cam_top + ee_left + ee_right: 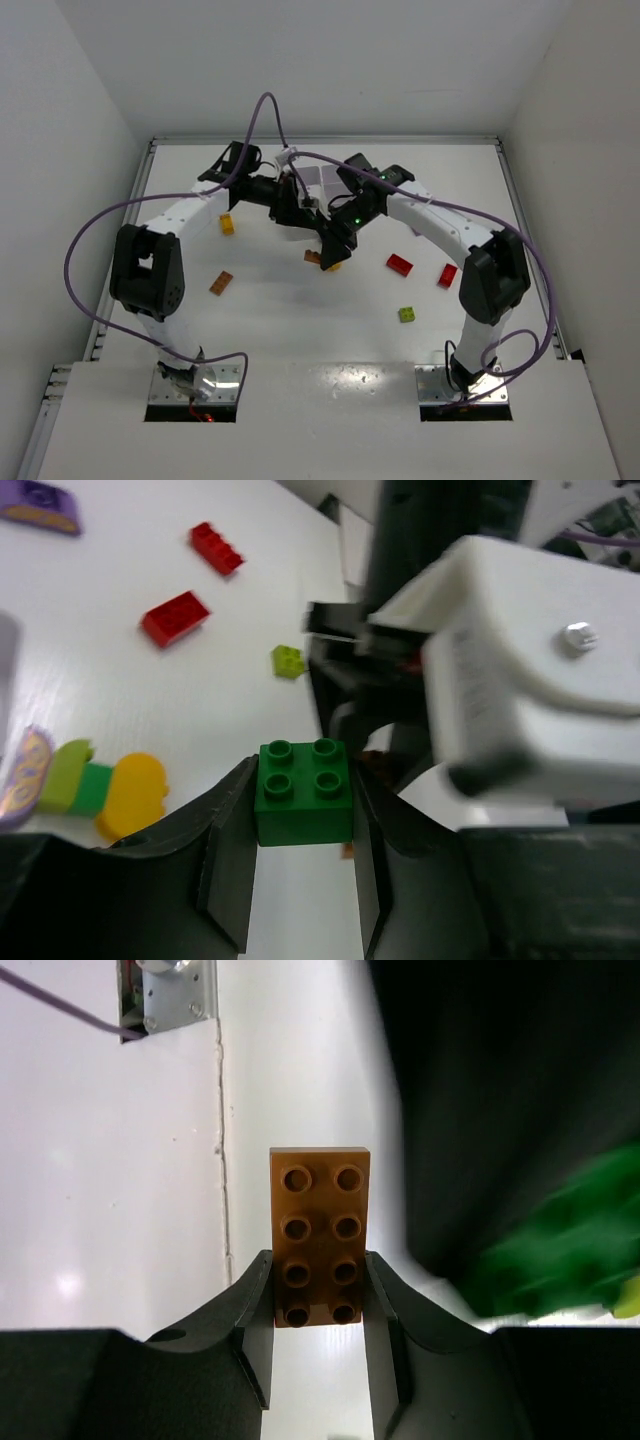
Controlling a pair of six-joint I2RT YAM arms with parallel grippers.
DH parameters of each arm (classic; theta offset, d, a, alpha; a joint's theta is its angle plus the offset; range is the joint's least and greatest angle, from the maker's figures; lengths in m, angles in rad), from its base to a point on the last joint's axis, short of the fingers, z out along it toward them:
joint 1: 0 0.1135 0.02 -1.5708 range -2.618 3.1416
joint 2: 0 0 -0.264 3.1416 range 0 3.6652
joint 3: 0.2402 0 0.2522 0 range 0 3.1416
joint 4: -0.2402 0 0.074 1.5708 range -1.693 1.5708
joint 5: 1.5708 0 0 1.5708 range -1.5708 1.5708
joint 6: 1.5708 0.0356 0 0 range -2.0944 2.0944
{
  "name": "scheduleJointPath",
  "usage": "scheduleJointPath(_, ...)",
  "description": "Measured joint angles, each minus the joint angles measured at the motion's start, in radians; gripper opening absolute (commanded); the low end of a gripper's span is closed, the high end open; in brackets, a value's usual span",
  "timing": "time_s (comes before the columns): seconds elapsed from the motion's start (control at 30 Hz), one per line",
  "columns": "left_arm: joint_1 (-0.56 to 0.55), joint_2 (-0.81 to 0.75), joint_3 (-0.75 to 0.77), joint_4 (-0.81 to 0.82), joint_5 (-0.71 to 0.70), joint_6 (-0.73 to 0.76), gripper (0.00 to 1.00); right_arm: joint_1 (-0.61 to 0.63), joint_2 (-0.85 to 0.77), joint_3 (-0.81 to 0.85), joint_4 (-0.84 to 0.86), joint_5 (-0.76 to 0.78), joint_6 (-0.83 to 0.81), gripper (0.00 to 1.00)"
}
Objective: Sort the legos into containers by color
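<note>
Legos sit in both claws. The left gripper is clamped on a green brick, studs up. The right gripper is clamped on the near end of a brown brick (its far end juts past the fingertips). Both claws crowd together mid-table, just in front of the white tray, with the right arm's white casing just beside the left claw. Loose bricks lie well apart on the table: a red brick, a second red one and a lime brick on the right, a yellow brick and an orange brick on the left. White walls stand along the left, back and right edges.
</note>
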Motion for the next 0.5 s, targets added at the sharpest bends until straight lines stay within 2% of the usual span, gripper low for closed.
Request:
scheduleJointPath(0.3, 0.146, -0.055, -0.09, 0.024, -0.291, -0.002, 0.0, -0.024, -0.153, -0.17, 0.007, 0.068, -0.026, 0.0)
scheduleJointPath(0.5, 0.17, -0.151, -0.143, -0.049, -0.496, 0.056, 0.0, -0.083, -0.209, -0.215, 0.026, 0.127, -0.027, 0.0)
